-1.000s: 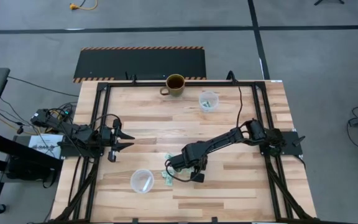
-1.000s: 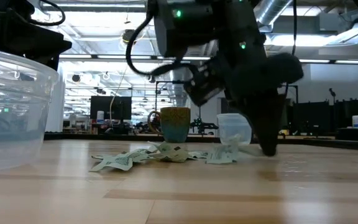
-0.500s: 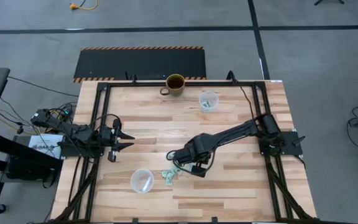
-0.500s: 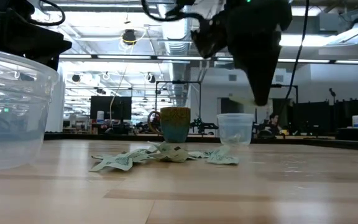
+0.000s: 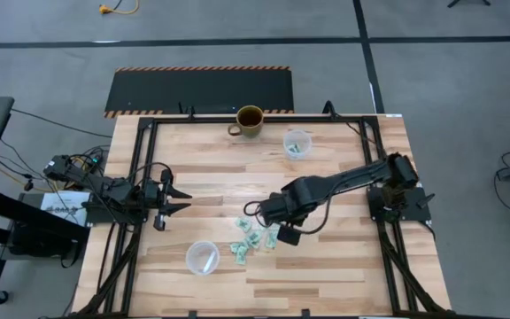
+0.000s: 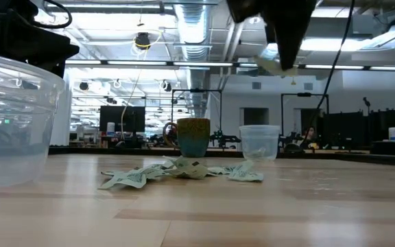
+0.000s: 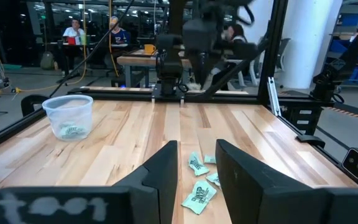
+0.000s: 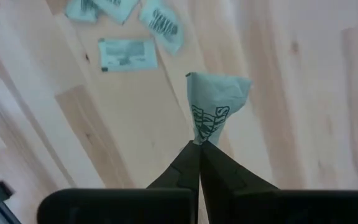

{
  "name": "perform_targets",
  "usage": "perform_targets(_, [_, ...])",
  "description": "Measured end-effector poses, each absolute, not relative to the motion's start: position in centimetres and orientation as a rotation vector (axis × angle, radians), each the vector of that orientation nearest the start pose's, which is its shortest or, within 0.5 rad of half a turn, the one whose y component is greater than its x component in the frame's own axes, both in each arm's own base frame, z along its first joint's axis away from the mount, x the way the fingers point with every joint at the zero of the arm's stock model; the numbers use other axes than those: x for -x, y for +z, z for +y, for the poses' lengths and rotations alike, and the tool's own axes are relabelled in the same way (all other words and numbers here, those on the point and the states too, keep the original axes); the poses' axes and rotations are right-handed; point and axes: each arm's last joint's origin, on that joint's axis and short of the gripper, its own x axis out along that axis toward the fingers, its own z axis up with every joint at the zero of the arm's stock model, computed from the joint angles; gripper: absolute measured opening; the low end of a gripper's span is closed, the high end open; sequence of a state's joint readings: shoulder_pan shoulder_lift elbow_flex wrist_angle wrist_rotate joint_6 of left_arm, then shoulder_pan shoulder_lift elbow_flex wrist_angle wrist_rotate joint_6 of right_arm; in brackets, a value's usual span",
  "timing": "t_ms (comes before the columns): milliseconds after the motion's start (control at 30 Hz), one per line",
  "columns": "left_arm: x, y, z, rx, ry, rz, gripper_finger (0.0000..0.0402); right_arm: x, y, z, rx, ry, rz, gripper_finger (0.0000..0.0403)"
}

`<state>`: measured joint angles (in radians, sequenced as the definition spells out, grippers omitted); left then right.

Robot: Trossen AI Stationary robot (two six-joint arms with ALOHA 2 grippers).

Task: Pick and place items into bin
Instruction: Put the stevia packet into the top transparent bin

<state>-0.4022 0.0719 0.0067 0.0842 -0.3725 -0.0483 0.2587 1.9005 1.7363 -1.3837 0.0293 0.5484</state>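
Right end effector raised above the pale wooden plank tabletop (image 5: 343, 275), pinching one packet.

Largest to smallest: clear plastic tub (image 5: 202, 257) near left; olive ceramic mug (image 5: 250, 120) at far edge; clear plastic cup (image 5: 297, 143) to its right. Left end effector (image 5: 181, 198) parked at left edge, fingers apart, empty. Right end effector (image 8: 199, 149) closed on a mint-green crinkly wrapped packet (image 8: 215, 103), held clear of the wood. Remaining mint-green packets (image 5: 248, 241) scattered right of the tub.

light: bright, even overhead; shadows: soft | focus: wrist foreground blurred
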Motion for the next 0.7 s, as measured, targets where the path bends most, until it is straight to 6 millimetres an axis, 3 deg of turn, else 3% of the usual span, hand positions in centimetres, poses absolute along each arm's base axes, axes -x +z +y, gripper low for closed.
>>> perform_targets(433, [-9.6,16.8,-2.9,0.055,-0.03,-0.017,0.0098,-31.8,33.3,6.3,-0.237,-0.305,1.321,0.0])
perform_targets(700, [-9.6,16.8,-2.9,0.056,-0.03,-0.017,0.0098,-31.2,34.4,4.6,-0.2,-0.319,1.279,0.0])
